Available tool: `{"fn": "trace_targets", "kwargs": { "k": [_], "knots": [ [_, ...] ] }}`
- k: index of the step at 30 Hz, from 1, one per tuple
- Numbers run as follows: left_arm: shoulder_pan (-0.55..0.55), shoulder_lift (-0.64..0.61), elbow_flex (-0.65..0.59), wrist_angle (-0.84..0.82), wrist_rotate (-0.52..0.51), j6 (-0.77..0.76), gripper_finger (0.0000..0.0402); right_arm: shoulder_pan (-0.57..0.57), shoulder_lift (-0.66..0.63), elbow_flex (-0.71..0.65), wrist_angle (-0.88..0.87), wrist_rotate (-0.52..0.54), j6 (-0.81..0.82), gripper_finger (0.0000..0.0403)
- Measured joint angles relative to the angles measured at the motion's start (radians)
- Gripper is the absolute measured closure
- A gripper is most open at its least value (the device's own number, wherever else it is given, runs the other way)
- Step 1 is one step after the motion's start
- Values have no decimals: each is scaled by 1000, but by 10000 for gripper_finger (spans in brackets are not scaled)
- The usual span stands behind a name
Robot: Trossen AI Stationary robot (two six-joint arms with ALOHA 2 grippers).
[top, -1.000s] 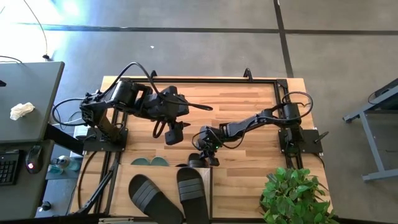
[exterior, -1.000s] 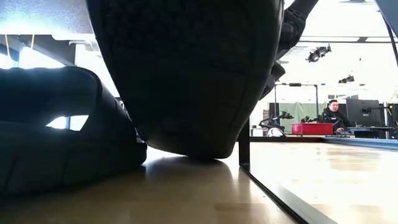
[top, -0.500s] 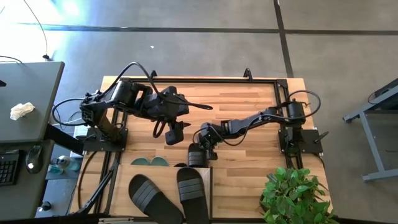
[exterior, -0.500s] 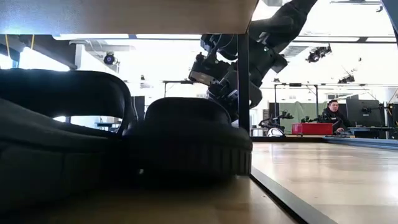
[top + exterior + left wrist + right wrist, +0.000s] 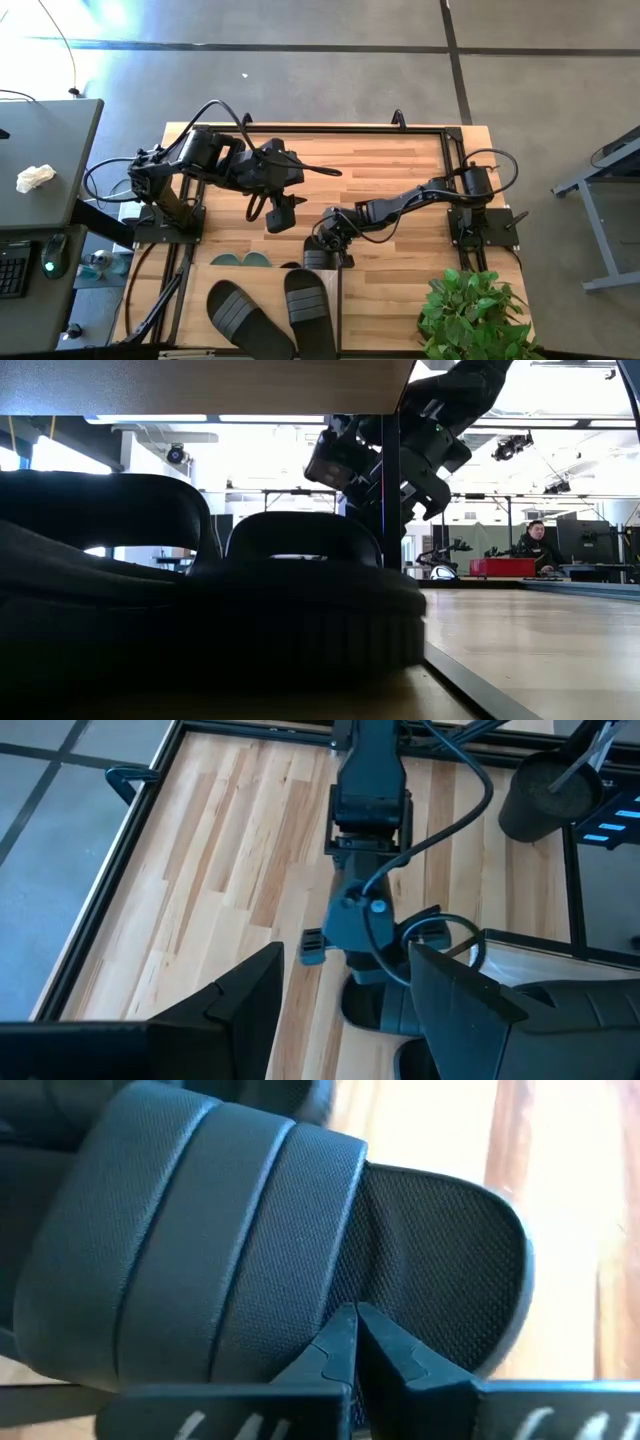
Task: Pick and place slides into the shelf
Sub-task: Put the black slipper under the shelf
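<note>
1. The shelf point(image 5: 370, 300) top hides most of its lower level; a black slide point(image 5: 318, 258) pokes out at the back edge, and green slides point(image 5: 241, 259) peek out at the same edge.
2. Right hand point(image 5: 322, 243), fingers pressed together, tips at that slide's strap point(image 5: 200, 1240); contact unclear.
3. Left hand point(image 5: 279, 216), fingers spread, empty, above the tabletop point(image 5: 390, 170).
4. Two black slides point(image 5: 275, 312) lie on the shelf top.

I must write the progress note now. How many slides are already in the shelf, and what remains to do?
Done: two black slides lie on the shelf top, and green slides show at its edge. In hand: a black slide sits on the lower level; the right gripper, shut, is at its toe end and not gripping it. The left gripper hangs open above the table. A sixth slide, also black, shows beside the one on the lower level; the remainder is uncertain.
</note>
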Motion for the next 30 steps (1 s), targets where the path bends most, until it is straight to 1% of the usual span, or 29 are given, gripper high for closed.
{"fn": "trace_targets", "kwargs": {
  "k": [3, 7, 12, 17, 20, 23, 27, 30],
  "knots": [
    [0, 0, 0, 0, 0, 0, 202, -3, -8, 0, 23, 3, -5, 403],
    [0, 0, 0, 0, 0, 0, 202, -24, -53, 0, 32, 64, -34, 403],
    [0, 0, 0, 0, 0, 0, 202, -78, -102, 1, 31, 79, -39, 403],
    [0, 0, 0, 0, 0, 0, 202, -156, -91, 1, -29, 26, -26, 403],
    [0, 0, 0, 0, -1, 0, 202, -189, -90, 1, -64, 19, -27, 403],
    [0, 0, 0, 0, -1, 0, 202, -218, -90, 1, -67, -37, -11, 403],
    [0, 0, 0, -1, -1, 0, 202, -227, -51, -1, -110, -55, 2, 403],
    [0, 0, 0, -1, -1, 0, 202, -224, -21, 0, -75, -98, 23, 403]
  ]
}}
